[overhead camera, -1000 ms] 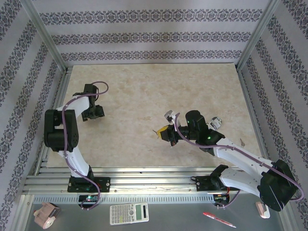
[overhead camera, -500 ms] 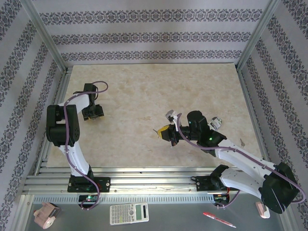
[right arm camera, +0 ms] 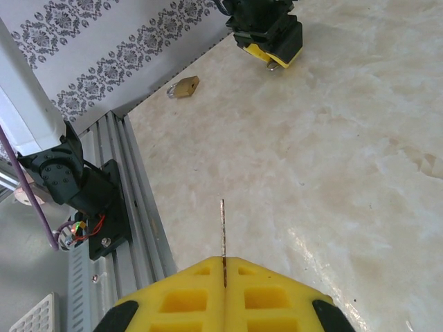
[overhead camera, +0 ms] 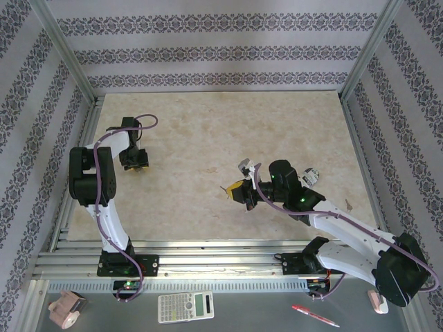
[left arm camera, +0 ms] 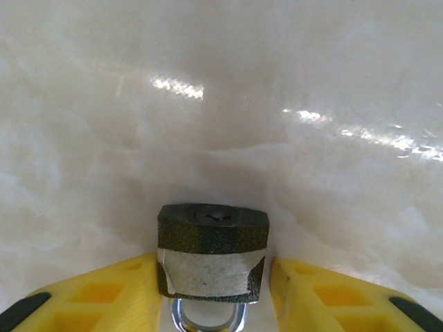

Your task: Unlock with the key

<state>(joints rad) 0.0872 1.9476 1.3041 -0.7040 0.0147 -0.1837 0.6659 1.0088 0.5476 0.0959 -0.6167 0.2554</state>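
Key (right arm camera: 223, 232), edge-on, pinched in right hand (right arm camera: 225, 261); padlock (left arm camera: 212, 249) within left hand (left arm camera: 213, 280), grip unclear.

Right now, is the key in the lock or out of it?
Out. The key juts bare from the shut right tool; the dark padlock sits apart, between the fingers of the left tool.

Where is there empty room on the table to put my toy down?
The far strip of the table by the back wall is bare, and so is the middle between the left gripper and right gripper. It is crowded around the right arm.
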